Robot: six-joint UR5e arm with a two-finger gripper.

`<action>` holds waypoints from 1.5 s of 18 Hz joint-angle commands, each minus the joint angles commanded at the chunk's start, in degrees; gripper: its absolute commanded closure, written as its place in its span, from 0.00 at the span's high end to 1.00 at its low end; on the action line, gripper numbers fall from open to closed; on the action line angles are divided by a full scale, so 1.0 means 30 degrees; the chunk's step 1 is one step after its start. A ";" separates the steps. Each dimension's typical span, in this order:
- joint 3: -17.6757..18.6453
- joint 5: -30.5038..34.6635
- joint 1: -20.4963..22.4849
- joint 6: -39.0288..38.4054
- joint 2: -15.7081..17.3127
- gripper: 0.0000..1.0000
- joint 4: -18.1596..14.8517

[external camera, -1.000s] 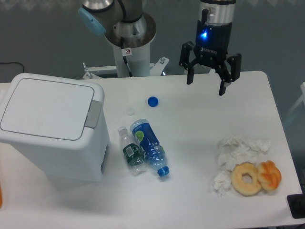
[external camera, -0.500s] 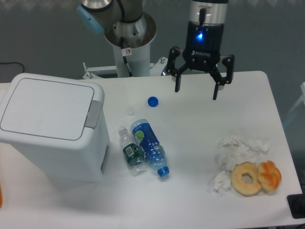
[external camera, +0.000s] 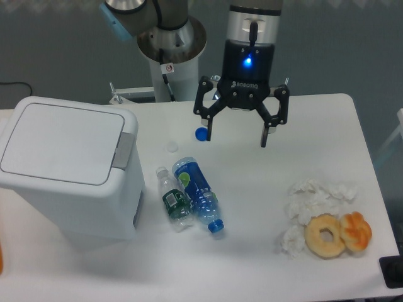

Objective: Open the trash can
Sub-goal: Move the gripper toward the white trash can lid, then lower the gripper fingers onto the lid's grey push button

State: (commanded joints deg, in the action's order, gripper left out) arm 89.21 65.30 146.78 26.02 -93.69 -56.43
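Camera view: trash can (external camera: 63, 167), lid shut, sits well left of the empty, spread jaws

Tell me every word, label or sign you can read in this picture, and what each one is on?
"ROBOTIQ": white letters on the black body of the gripper.
Small round red-and-white sign on the robot's base column: too small to read.
Green label on the clear bottle: blurred, unreadable.
Blue label on the blue-capped bottle: blurred, unreadable.
The trash can carries no visible text.
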 joint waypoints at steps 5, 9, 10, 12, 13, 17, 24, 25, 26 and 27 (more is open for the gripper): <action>0.0087 0.0029 -0.0910 -0.0207 -0.0263 1.00 -0.0029; 0.0234 -0.0058 -0.1524 -0.0702 -0.0497 1.00 -0.0029; 0.0234 -0.0146 -0.1642 -0.1227 -0.0527 1.00 -0.0029; 0.0292 -0.0526 -0.1672 -0.2253 -0.0674 1.00 -0.0029; 0.0293 -0.0730 -0.1701 -0.2606 -0.0645 1.00 -0.0029; 0.0701 -0.1143 -0.1701 -0.2844 -0.0587 1.00 -0.0059; 0.1201 -0.1289 -0.2140 -0.2844 -0.0499 1.00 -0.0204; 0.1201 -0.1289 -0.2228 -0.2873 -0.0498 1.00 -0.0205; 0.1317 -0.1318 -0.2316 -0.2873 -0.0469 1.00 -0.0205; 0.1347 -0.1318 -0.2404 -0.2873 -0.0469 1.00 -0.0205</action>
State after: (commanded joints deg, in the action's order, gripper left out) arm 93.25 61.35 139.57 17.40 -95.10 -57.04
